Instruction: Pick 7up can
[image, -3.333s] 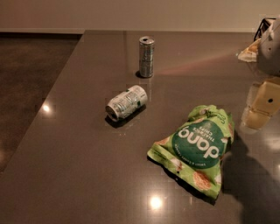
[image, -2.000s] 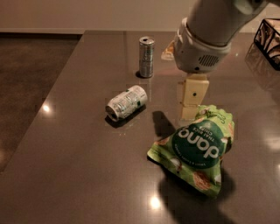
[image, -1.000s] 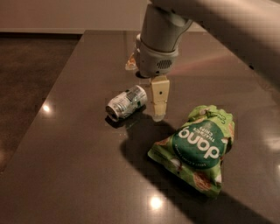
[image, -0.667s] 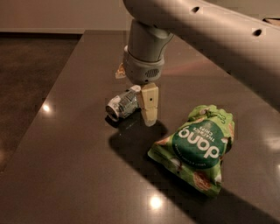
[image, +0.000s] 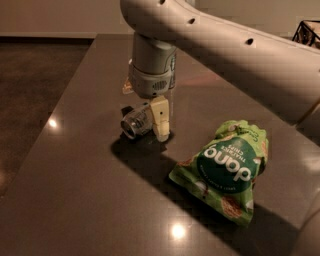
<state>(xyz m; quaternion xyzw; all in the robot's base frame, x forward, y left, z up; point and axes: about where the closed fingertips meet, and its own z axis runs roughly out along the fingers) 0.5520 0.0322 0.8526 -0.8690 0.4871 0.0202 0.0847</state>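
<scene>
One 7up can (image: 134, 123) and one green Dang chip bag (image: 226, 169) lie on the dark table (image: 80, 200). The claw (image: 145, 114) hangs low at mid-table, spread wide, gripping nothing. The can lies on its side against the claw's near finger (image: 161, 118), on the side away from the bag.

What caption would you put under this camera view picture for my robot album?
Gripper poised at the 7up can lying on its side on the dark table, a green chip bag nearby.
</scene>
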